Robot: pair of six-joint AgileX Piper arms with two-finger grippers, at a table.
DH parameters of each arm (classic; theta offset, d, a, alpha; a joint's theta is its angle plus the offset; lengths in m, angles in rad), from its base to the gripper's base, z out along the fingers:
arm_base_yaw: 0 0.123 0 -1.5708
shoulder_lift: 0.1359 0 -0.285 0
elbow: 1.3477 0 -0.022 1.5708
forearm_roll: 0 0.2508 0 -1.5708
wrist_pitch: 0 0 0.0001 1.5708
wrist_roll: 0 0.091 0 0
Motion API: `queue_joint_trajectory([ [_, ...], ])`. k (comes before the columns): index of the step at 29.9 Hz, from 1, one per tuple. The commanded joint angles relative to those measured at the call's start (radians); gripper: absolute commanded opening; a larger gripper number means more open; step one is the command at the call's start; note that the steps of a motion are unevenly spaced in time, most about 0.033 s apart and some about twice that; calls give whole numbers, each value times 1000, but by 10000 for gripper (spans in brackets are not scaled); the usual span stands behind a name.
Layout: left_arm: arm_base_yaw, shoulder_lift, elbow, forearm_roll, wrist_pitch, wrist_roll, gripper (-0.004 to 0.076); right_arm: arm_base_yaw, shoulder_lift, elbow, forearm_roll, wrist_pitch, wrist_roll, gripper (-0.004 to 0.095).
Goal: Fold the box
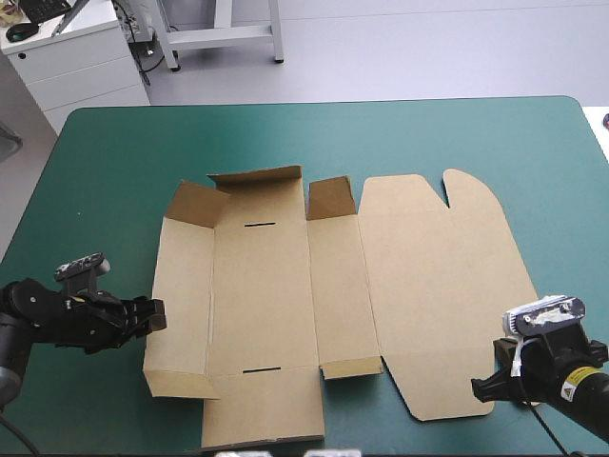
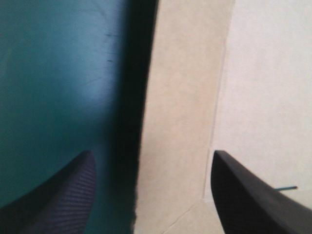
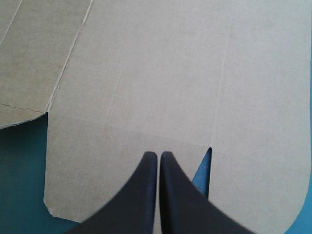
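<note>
Our left pincer [image 2: 153,155] stands wide open and empty, astride the left wall edge of the box [image 1: 276,286], which seems slightly lifted there. The box lies in the middle of the tabletop [image 1: 105,162], its long axis running left edge to right. Our right pincer [image 3: 159,155], shut and empty, sits over its near-right corner.

The left arm [image 1: 57,319] reaches in low from the left, and the left gripper [image 1: 152,317] points across toward the other arm with its black fingers [image 2: 73,195] spread wide apart. The right arm [image 1: 582,392] sits low at the near right. The right gripper [image 1: 485,386] points left, its fingers [image 3: 146,195] pressed together in one pointed arch.
</note>
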State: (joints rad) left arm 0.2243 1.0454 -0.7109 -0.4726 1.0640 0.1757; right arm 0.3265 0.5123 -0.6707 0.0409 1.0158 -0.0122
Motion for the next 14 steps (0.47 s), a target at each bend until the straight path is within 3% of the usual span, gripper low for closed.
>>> queue_joint_trajectory([
  [1,16,56,-25,-131,39,114,473,-7,-9,-24,-1,-29,-6,-1],
  [5,16,126,-12,-120,58,136,473,-7,-9,-24,-1,-6,-11,-1],
  [14,14,157,0,-205,-26,206,472,-7,-9,-24,-1,20,-11,-1],
])
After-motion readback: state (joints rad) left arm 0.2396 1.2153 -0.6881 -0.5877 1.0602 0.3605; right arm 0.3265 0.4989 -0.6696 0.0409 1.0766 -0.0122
